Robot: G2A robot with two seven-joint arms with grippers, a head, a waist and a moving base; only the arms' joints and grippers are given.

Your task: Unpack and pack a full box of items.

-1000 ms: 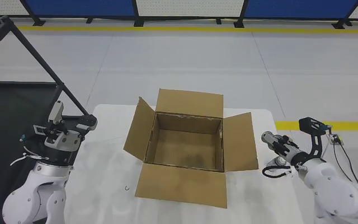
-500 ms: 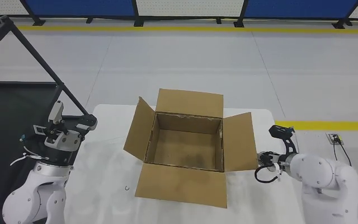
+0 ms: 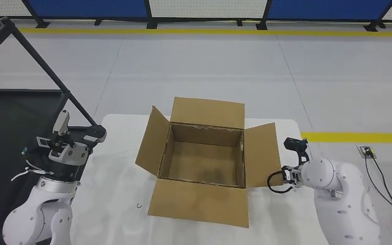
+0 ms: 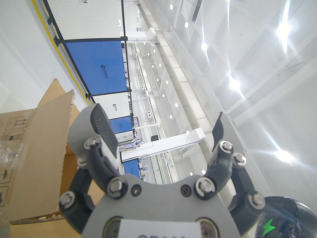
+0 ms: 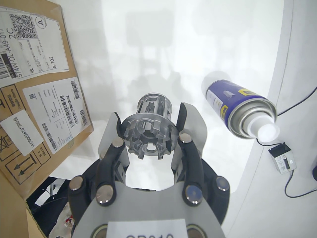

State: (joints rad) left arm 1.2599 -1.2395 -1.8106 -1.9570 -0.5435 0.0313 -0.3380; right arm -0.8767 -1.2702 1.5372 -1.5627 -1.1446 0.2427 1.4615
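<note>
- The right hand (image 5: 151,117) holds a slotted metal cylinder part (image 5: 148,137), gripped from two sides at its wider flanged end. The long axis of the part points away from the wrist, down toward the table (image 3: 116,184).
- This hand is over the right edge of the table, just beside the right flap of the open cardboard box (image 3: 205,135). From the hand, the box opening lies toward the middle of the table.
- The box has all four flaps folded out, and its bottom looks bare.
- A blue spray can (image 5: 235,102) is on the table near the held part, outside the box.
- The left hand (image 4: 159,122) is at the left edge of the table, wide open and holding nothing, and it points up to the ceiling.
- In my judgement the right arm does the next move: the part goes either down beside the can or over the flap into the box.
</note>
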